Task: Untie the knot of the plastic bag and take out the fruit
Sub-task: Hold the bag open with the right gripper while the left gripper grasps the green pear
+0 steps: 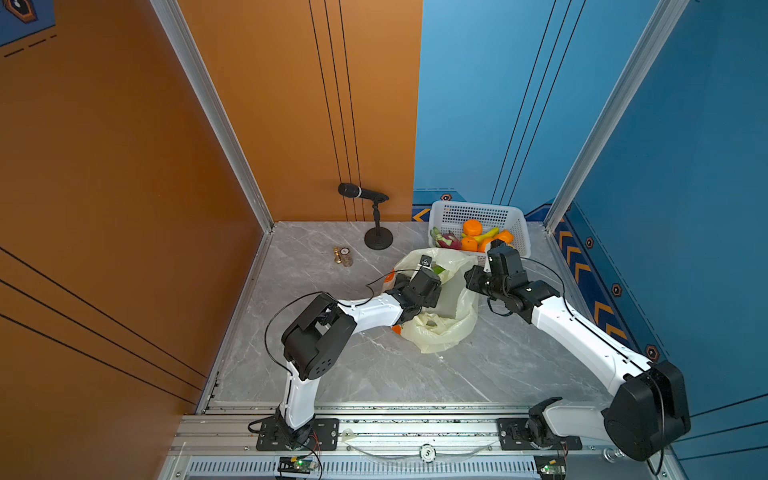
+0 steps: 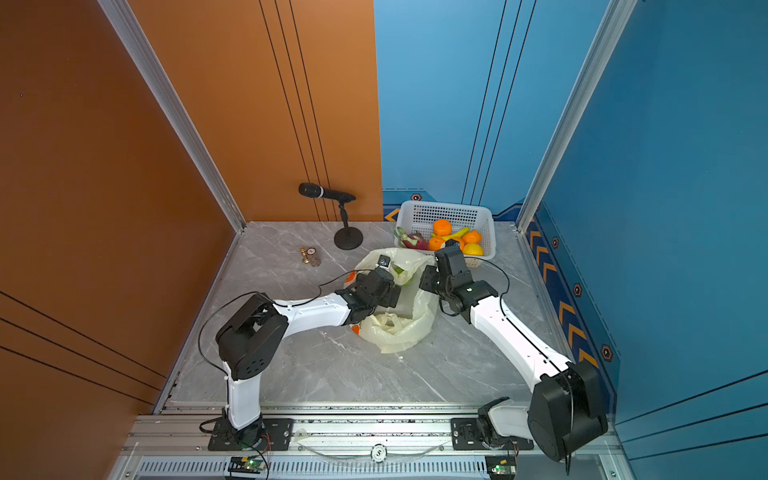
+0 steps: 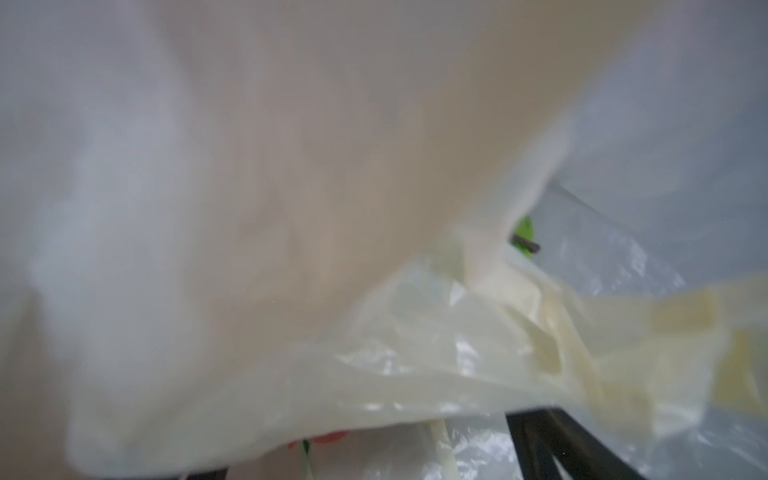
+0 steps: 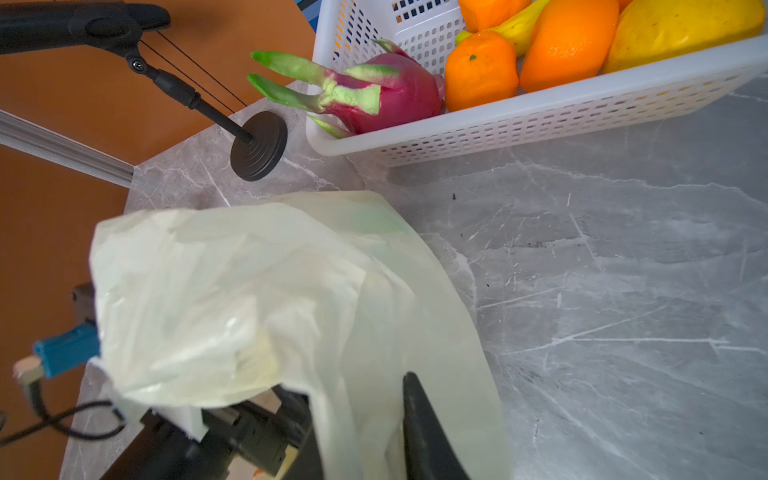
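1. Top views both show the plastic bag (image 1: 440, 332) slumped mid-table, its near end a heap of loose handle loops. I can find no knot anywhere and the mouth gapes, so the untying looks finished.
2. The left gripper (image 1: 432, 286) is plunged into that mouth. In the left wrist view film drapes the lens, but two dark fingers (image 3: 528, 436) show well apart at the picture's edge, so I read the jaws as wide and empty.
3. The right gripper (image 1: 471, 276) sits at the bag's far right rim. The right wrist view shows one black finger with film running down against it and the bag wall standing up. I judge it a narrow pinch on the plastic.
4. A green fruit (image 1: 438, 270) lies inside the bag, just beyond the left gripper, and is left to fetch. Orange patches at the bag's edge may be print or fruit; I cannot tell.
5. Behind, the white basket (image 1: 478, 204) holds oranges (image 1: 472, 227), a lemon (image 2: 473, 249), a banana (image 1: 489, 234) and a dragon fruit (image 4: 395, 95), so most of the emptying looks done.
6. The table (image 1: 332, 365) is grey veined marble. Farther back stand small brass trinkets (image 1: 343, 257) and a microphone (image 1: 359, 191) on a round stand.
7. An orange wall (image 1: 124, 166) and a blue wall (image 1: 478, 104) close the room.
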Motion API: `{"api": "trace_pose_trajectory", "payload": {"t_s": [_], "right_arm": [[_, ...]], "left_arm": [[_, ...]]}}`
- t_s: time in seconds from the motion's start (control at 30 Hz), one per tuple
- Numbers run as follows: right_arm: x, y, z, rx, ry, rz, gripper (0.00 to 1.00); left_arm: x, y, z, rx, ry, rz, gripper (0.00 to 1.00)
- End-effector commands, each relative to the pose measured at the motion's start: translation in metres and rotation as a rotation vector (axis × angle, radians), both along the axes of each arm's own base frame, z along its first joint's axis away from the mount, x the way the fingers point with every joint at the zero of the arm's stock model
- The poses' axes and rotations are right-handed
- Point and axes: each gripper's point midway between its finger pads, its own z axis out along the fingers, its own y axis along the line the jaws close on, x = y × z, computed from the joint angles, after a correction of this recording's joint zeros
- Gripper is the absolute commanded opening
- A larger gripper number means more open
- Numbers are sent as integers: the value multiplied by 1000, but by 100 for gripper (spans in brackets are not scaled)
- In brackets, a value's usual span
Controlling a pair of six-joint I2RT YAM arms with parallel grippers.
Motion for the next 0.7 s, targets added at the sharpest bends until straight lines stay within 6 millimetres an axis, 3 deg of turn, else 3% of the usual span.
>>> {"api": "trace_pose_trajectory", "payload": {"t_s": [0.0, 0.2, 0.5, 0.67], "right_arm": [[-13, 4, 1, 4, 6, 28, 24], [-19, 7, -9, -10, 29, 47, 24], [-23, 12, -9, -8, 35, 70, 26], [-25, 9, -6, -16, 29, 70, 29]], "left_arm": [[16, 17, -2, 65, -13, 71, 98], [34, 23, -24, 87, 42, 84, 98], [43, 22, -64, 66, 151, 85, 99], [39, 15, -66, 27, 174, 55, 73]]}}
